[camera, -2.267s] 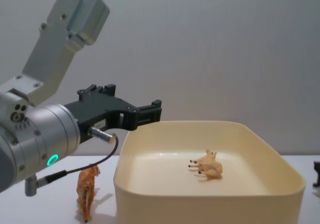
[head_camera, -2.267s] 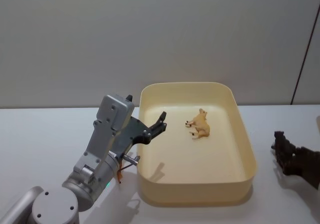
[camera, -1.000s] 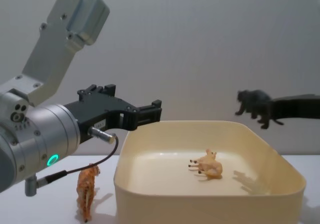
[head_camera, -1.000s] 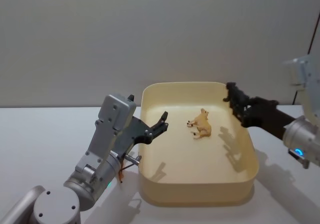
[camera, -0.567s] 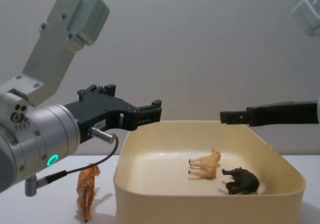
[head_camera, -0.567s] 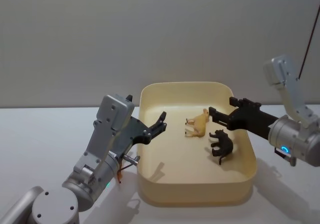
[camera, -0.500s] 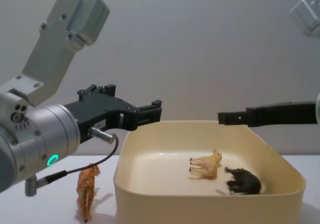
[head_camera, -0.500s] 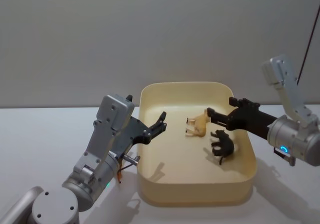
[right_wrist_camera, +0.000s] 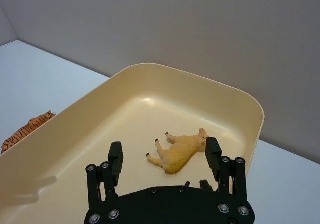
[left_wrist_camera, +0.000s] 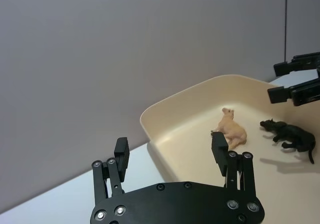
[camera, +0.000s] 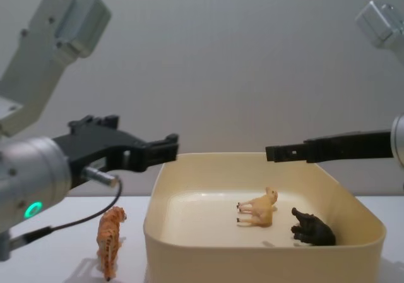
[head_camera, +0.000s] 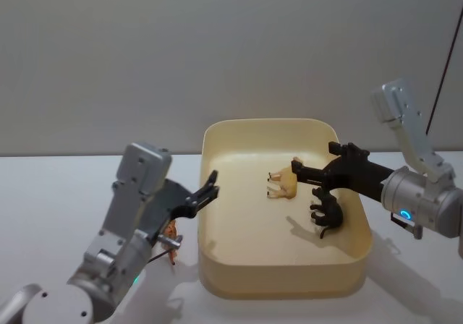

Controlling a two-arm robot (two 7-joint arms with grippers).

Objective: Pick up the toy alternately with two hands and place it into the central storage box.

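- White tabletop (head_camera: 51,194) runs back to a plain grey wall (head_camera: 217,49).
- Cream-yellow central storage box (head_camera: 282,284), high-walled and round-cornered, sits mid-table. It holds a tan toy (head_camera: 282,185) lying on its side and a black toy (head_camera: 325,212).
- Striped tiger toy (camera: 110,239) stands outside the box's left wall.
- Left gripper (left_wrist_camera: 170,156) hovers beside that wall, fingers spread.
- Right gripper (right_wrist_camera: 164,155) hangs over the box, fingers apart and empty.

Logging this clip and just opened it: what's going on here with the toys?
A tan toy animal and a black toy animal are in the cream tub. The right gripper hovers open and empty over them. A toy tiger stands on the table outside the tub's left wall, with the left gripper open and empty above it.
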